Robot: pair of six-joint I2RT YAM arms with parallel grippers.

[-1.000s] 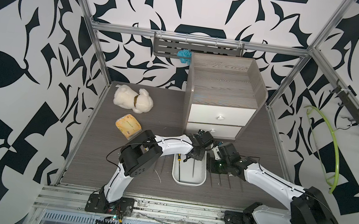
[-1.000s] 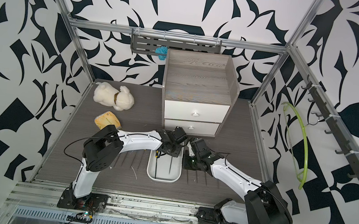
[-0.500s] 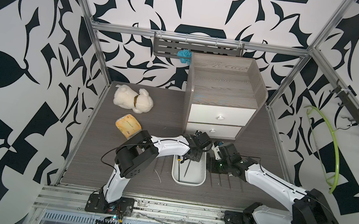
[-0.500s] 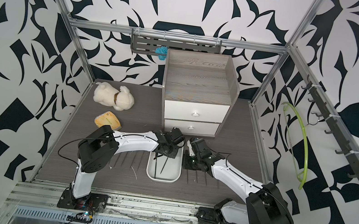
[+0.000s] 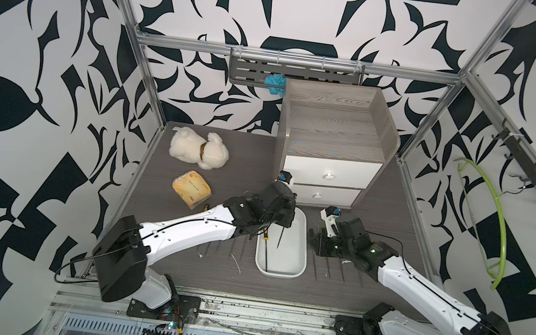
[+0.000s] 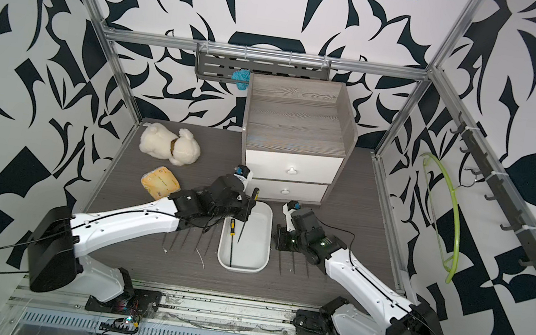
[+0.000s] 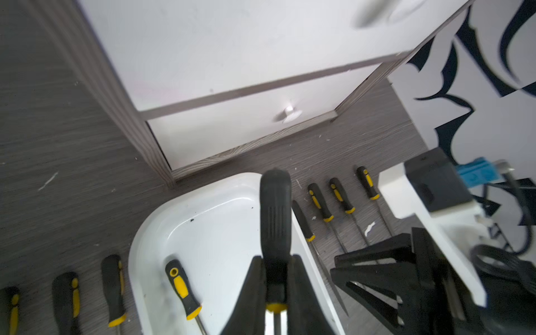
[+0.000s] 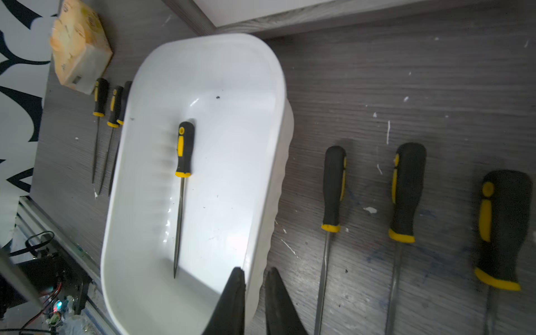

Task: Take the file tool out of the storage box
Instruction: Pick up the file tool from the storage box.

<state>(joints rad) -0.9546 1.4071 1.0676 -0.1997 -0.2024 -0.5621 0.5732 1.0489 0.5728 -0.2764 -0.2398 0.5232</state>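
**File in hand, tip not yet out of the box**

Clamped narrow in the left jaws: the file tool, gripped on its black handle just above the yellow collar, blade hanging down at a slight tilt. Beside the right jaws, almost closed and empty: the long wall of the storage box, both fingers clear of it. Waiting beside the box, by the look of it.

Directly below the left jaws, the white floor of that box, with the blade tip over it in both top views; cannot tell whether touching or just clear. Lying flat beside the hanging blade, apart from both jaws, a second file. Farther out, to either side of the box, loose files in rows on the worktop. Just beyond the left jaws, the grey cabinet.

Judged step: carrying out, with grasp made and file raised. Next, probably: raise enough to bring the tip over the rim, swing away from the right jaws, lay down alongside a row. Keep the right jaws clear of the wall. Mind the cabinet front near the handle.
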